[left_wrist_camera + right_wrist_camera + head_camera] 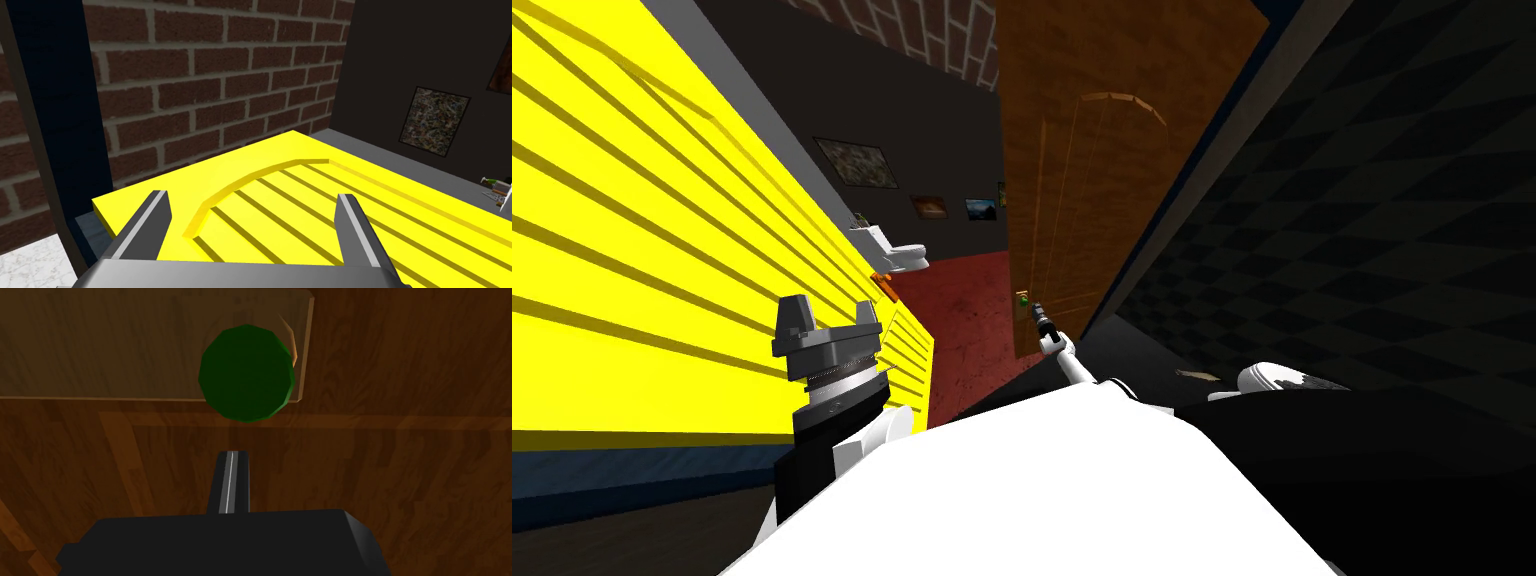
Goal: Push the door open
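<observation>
The tall brown wooden door stands upright ahead, between a yellow slatted panel and a dark chequered wall, dark red floor beyond. The right pincer, fingers pressed together, points at the door just beside its round green knob; the left pincer, spread, hovers by the yellow panel

The head camera looks steeply down and forward, rolled, from some way back of the brown door. It takes in the knob and, left of that door, the yellow door, a picture and the brick wall. The right wrist camera faces the brown door from very near, with the knob large just past its jaws. The left wrist camera skims close along the yellow door toward the brick wall and the same picture.
</observation>
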Robot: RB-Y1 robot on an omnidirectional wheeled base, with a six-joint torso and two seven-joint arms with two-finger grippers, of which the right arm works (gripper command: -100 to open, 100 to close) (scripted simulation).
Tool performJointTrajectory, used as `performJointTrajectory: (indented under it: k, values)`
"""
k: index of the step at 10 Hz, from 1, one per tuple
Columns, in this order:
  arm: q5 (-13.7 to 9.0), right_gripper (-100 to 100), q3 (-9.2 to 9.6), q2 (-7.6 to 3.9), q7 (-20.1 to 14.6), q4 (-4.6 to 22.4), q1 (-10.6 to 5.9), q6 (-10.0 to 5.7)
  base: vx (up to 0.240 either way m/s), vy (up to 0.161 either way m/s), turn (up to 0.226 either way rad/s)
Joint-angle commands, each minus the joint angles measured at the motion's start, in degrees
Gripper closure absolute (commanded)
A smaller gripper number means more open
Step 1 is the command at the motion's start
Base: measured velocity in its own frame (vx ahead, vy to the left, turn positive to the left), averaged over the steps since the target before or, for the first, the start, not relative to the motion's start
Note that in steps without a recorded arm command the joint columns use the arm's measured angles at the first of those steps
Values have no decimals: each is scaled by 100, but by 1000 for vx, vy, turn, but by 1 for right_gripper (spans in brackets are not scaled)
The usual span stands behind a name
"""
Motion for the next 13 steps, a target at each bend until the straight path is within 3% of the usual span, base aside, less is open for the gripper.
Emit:
performJointTrajectory:
  k: [1, 5, 6, 10, 13]
  values:
    - [-7, -100, 10, 11, -11, -21, 27, -3, -210, 8, -21]
    - [-30, -100, 33, 191, -36, -72, 93, -15, -243, 52, -36]
    - [-24, -100, 31, 161, -26, -82, 99, -10, -102, 21, -8]
    - [-30, -100, -14, 76, -5, -41, 96, -71, 142, 14, 18]
    - [-34, -100, -54, 78, 13, -3, 88, -124, 206, 34, 20]
